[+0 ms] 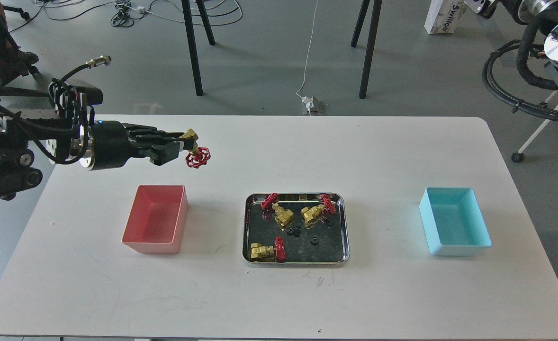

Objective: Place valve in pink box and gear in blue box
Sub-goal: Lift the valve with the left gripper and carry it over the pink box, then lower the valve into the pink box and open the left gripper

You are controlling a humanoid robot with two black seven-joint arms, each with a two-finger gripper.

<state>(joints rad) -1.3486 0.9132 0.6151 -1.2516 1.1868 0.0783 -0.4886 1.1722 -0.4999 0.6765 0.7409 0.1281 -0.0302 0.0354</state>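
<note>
Above the table's [279, 303] far left corner, our left gripper [180, 144] was clamped on a valve [194, 148], red handwheel hanging down, beyond the pink box [139, 237]. Three more valves and small black gears [293, 231] lay in the metal tray [247, 227] mid-table; the blue box [478, 246] sat near the right edge.

Left gripper [180, 143] clamped on brass-gold valve with red spoked handwheel [194, 149], held in air above white table [279, 293], behind salmon-pink rectangular plastic bin [157, 219]; handwheel hangs down; shiny metal tray [296, 259] at table centre holds three more brass valves with red handwheels [277, 210] [316, 211] [268, 250] and few tiny black toothed gears [293, 231]; light turquoise-blue rectangular plastic bin [454, 221] right of tray; right gripper partly in view
</note>
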